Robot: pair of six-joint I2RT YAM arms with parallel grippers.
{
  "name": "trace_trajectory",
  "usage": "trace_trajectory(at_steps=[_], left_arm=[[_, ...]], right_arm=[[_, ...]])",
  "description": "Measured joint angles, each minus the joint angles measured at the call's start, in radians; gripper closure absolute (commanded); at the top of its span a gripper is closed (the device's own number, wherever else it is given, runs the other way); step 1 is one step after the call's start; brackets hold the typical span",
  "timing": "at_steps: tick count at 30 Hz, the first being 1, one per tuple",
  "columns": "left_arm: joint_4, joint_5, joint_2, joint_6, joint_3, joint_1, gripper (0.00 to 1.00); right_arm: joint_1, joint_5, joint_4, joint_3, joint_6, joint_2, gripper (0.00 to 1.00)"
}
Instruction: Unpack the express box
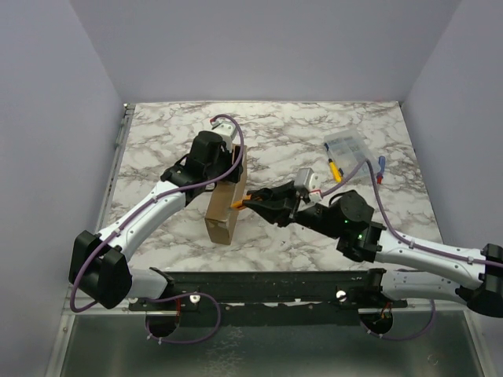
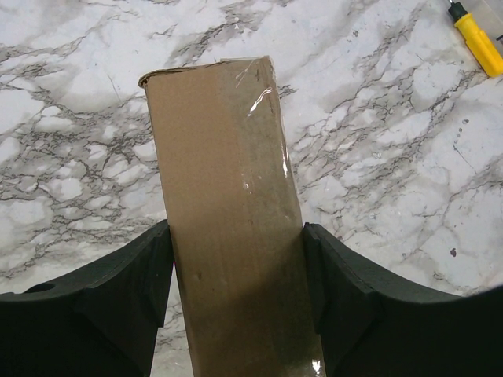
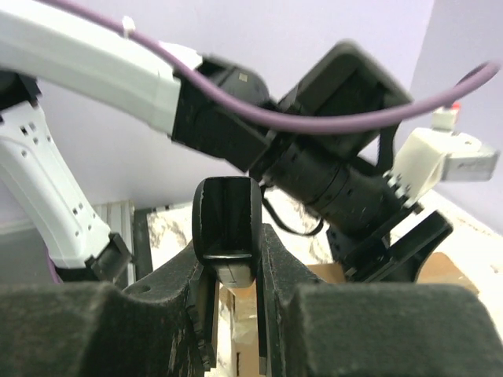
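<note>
Express box on its narrow edge near the middle of the counter, one arm on each side.

From above, the left end effector is clamped on the upper edge of the brown box, and its two dark fingers press on both flat faces, so the box stays upright. A strip of clear tape shines along the upper edge. The right end effector comes from the right side and is closed around a narrow tool. The orange front part of the tool reaches the right face of the box; I cannot tell if it touches. Farther right on the counter lie a clear plastic case and just beside it a small yellow item, both well apart from the box.
</note>
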Motion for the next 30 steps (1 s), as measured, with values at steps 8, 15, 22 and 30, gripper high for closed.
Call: trace_trajectory(at_steps=[8, 15, 22, 30], left_arm=[[0.000, 0.005, 0.000, 0.019, 0.000, 0.000, 0.26], [-0.012, 0.030, -0.003, 0.077, 0.000, -0.010, 0.41], [-0.026, 0.021, -0.063, 0.225, -0.041, -0.177, 0.39], [0.019, 0.069, -0.151, 0.327, -0.136, -0.240, 0.45]], right_arm=[[0.002, 0.166, -0.081, 0.027, -0.011, -0.153, 0.99], [0.003, 0.666, -0.158, 0.022, -0.011, -0.264, 0.99], [-0.008, 0.895, -0.286, 0.071, -0.017, -0.193, 0.99], [-0.035, 0.835, -0.355, 0.104, -0.012, -0.152, 0.99]])
